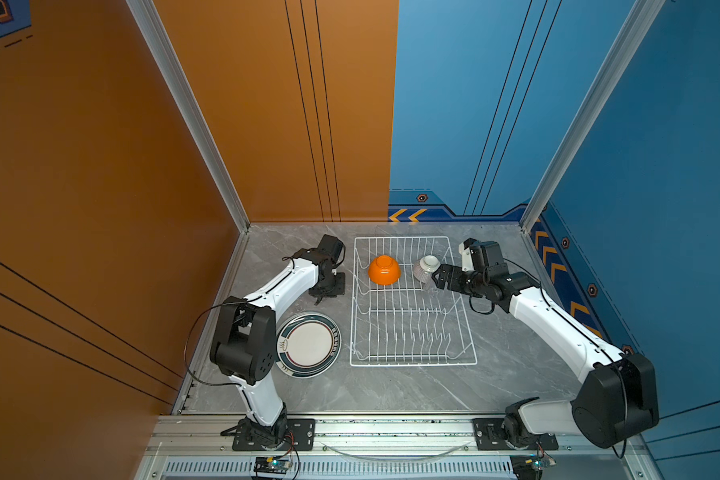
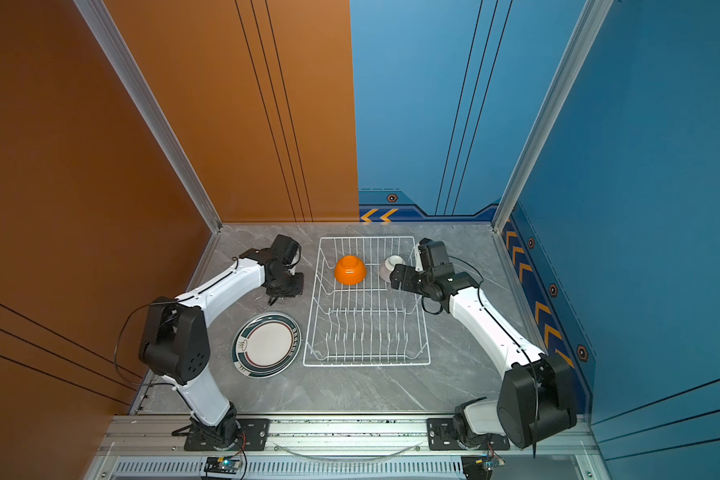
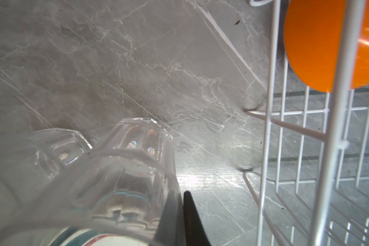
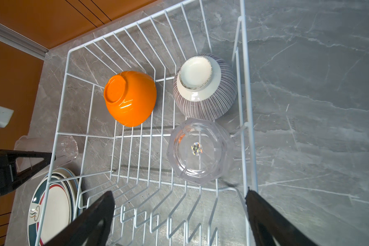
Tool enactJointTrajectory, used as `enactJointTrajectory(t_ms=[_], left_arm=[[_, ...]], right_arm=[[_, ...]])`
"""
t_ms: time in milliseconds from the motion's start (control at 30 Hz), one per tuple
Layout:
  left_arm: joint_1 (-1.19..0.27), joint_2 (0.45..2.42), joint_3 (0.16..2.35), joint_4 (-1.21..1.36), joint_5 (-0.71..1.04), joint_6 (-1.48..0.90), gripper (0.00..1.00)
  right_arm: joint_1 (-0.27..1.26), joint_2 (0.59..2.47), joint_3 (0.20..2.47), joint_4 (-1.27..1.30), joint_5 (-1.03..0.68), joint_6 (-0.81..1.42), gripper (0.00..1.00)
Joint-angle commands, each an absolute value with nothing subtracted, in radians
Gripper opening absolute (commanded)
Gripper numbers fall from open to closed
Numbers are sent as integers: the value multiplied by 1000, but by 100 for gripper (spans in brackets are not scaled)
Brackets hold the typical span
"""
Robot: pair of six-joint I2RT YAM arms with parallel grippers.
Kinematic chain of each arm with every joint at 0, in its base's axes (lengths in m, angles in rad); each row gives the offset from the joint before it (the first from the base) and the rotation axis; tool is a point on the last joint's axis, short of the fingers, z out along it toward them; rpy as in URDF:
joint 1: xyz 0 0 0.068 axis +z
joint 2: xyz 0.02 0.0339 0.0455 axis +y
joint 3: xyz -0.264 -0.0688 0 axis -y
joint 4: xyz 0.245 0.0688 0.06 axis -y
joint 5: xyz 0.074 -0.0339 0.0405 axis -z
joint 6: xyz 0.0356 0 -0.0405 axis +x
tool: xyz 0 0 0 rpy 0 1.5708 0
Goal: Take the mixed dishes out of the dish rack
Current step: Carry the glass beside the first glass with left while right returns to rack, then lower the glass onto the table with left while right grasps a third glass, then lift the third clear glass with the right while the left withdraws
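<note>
Cup [image 4: 198,151] beside striped bowl [image 1: 427,268], upper right of rack [image 1: 412,361] in both top views. Right gripper [image 4: 179,192] wide above it, left gripper [image 3: 179,198] pinching second cup [image 3: 124,170]. Could slip on slick glass or nudge bowl if closed off-centre.

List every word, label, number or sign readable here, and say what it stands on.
No words read clearly.
Shiny round sticker on the upturned clear glass cup: print too small.
Dark marks and logo on the white teal-rimmed round plate: blurred.
Orange chevron arrows on the blue wall: signs only.
</note>
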State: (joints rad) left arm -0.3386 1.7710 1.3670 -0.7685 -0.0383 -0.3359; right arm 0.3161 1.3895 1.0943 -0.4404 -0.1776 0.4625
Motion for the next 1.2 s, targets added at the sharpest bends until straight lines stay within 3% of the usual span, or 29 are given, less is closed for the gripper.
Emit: enactJointTrajectory(t_ms=[0, 167, 300, 467, 500, 733, 1167], left_arm=[[-331, 1790, 1399, -808, -66, -319, 0], [-328, 1802, 1405, -811, -39, -316, 11], [-328, 1779, 1402, -811, -37, -322, 42], [-334, 1702, 1388, -809, -47, -337, 93], [-336, 1684, 1385, -809, -51, -339, 98], [-348, 1505, 1294, -775, -112, -353, 98], [-376, 1176, 1042, -569, -30, -448, 98]], right_arm=[[329, 1423, 1133, -475, -143, 430, 96], [337, 1464, 1143, -480, -108, 418, 96], [338, 1497, 1151, -483, -106, 413, 96], [344, 1530, 1168, -494, -97, 411, 93], [345, 1535, 1173, -497, -95, 411, 93], [354, 1593, 1202, -502, -84, 414, 87], [418, 1754, 1343, -580, 22, 387, 75]])
